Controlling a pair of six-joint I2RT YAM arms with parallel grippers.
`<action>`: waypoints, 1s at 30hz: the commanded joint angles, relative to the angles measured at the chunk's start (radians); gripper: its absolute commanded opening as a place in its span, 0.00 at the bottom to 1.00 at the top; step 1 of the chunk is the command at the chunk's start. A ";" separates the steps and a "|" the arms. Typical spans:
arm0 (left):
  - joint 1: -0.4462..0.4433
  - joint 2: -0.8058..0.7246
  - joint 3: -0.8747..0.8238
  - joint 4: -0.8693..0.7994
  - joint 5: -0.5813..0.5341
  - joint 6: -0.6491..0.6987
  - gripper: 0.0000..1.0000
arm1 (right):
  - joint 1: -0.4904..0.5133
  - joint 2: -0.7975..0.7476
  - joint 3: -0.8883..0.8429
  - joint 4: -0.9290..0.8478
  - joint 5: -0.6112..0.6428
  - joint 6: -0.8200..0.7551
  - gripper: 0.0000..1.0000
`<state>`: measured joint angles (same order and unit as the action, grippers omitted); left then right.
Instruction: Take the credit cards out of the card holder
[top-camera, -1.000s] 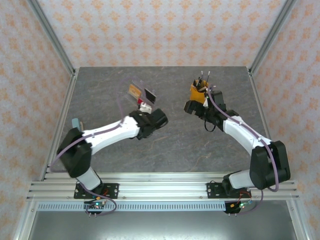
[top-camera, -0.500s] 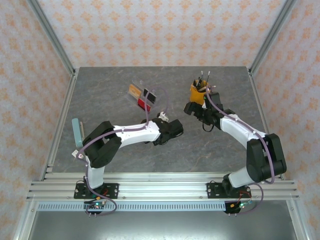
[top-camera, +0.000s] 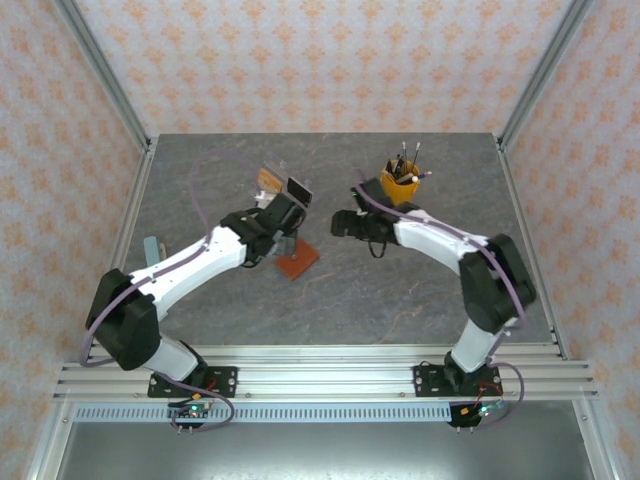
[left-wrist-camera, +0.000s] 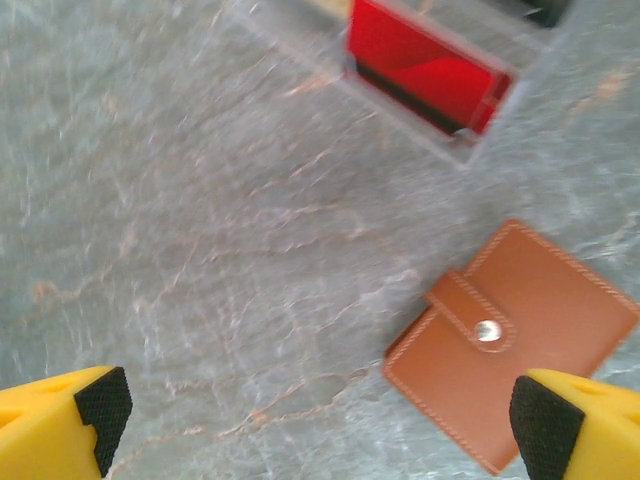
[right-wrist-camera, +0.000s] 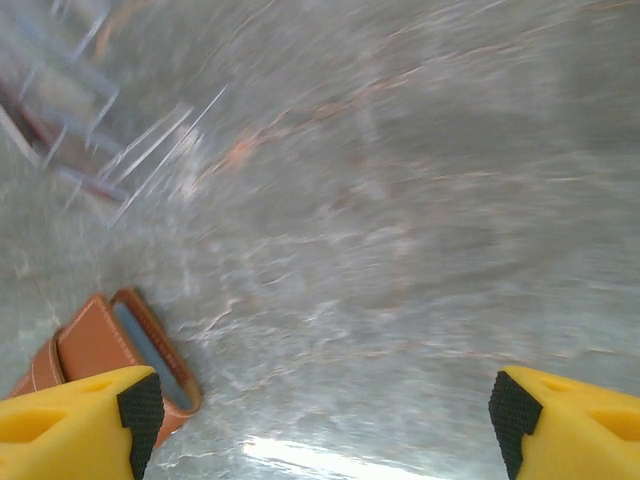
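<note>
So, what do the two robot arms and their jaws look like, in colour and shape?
The left arm and the right arm look alike: white curved shells between black joints, on black bases. A thin purple cable runs along each. The jaws are bright yellow blocks, each ending in a black textured pad.

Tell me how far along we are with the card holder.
Done: a red card stands in the clear stand. In hand: nothing; the left gripper and right gripper hover open. Left: the card holder lies folded shut; any cards inside are hidden.
</note>
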<state>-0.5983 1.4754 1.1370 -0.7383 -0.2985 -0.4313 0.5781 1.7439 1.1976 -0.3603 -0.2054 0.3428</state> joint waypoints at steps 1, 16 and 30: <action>0.065 -0.064 -0.064 0.027 0.101 -0.065 1.00 | 0.086 0.108 0.130 -0.108 0.096 -0.068 0.86; 0.209 -0.248 -0.251 0.076 0.156 -0.192 1.00 | 0.192 0.417 0.387 -0.238 0.201 -0.078 0.80; 0.210 -0.291 -0.360 0.215 0.317 -0.342 1.00 | 0.098 0.175 0.018 -0.141 0.280 0.120 0.79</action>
<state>-0.3965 1.2041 0.7979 -0.5854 -0.0288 -0.7105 0.6994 1.9533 1.3029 -0.4545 0.0528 0.4061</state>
